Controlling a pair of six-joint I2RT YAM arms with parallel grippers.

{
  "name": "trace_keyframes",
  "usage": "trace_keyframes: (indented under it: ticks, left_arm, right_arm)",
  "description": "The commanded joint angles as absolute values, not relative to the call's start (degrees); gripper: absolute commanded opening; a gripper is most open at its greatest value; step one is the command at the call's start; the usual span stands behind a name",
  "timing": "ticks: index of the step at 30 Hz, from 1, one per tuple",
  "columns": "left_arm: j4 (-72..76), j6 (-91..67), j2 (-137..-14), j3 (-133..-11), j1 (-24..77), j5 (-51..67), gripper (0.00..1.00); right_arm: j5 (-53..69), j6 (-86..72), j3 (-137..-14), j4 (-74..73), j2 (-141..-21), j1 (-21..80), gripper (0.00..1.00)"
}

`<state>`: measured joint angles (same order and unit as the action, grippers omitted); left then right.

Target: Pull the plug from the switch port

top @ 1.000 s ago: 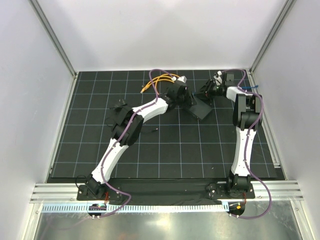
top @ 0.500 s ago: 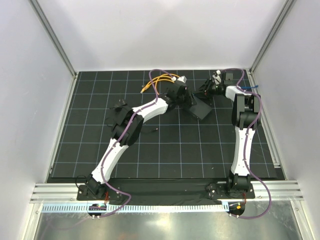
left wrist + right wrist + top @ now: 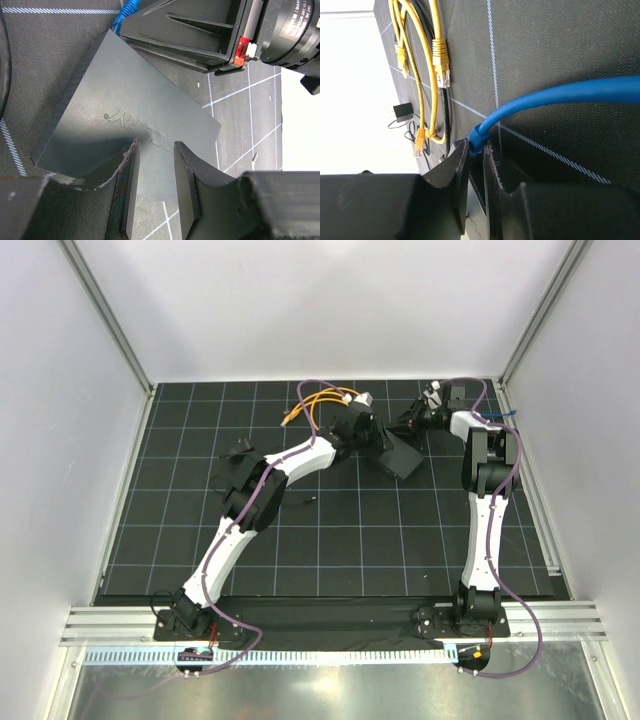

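At the far right of the worktop (image 3: 340, 540), the job sits at the grasp stage. The plug (image 3: 477, 136) on the end of the blue cable (image 3: 560, 97) looks seated in the switch port, which lies in the far edge of the flat black box (image 3: 125, 100), though the socket itself is hidden behind the fingers. The right end effector (image 3: 476, 152) has its two fingers pressed close together on either side of the plug, pinching it right where the cable bends in toward the box. The left end effector (image 3: 156, 192) stands about half spread, its fingers over the left side of the box with the top face showing between them. It grips nothing that I can make out, and I cannot tell whether the tips bear down on the box. My reading is that the left arm is there to steady the box while the right one pulls. The next move calls for a straight draw along the line of the socket, away from the box, with enough hold on the box that it does not slide along with the cable. Yellow cables (image 3: 437, 55) lie loose nearby, apart from the plug.
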<state>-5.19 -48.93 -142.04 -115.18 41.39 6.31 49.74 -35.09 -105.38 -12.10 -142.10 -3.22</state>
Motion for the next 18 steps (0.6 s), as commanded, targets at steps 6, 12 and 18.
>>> trace_keyframes:
  ticks: [6,12,18]
  left_arm:
    - [-4.7,-49.1,-141.5,-112.9,41.7,5.6,0.37]
    - [-4.8,-49.6,-142.0,-112.9,41.7,6.0,0.36]
    - [-5.3,-49.6,-141.9,-112.4,41.6,5.5,0.35]
  right_arm:
    - [49.7,-39.4,-105.8,-6.7,-144.1,-2.7,0.01]
    - [49.0,-47.1,-102.3,4.9,-143.2,-3.8,0.01]
    - [48.3,-55.5,-98.9,15.1,-142.6,-5.3,0.01]
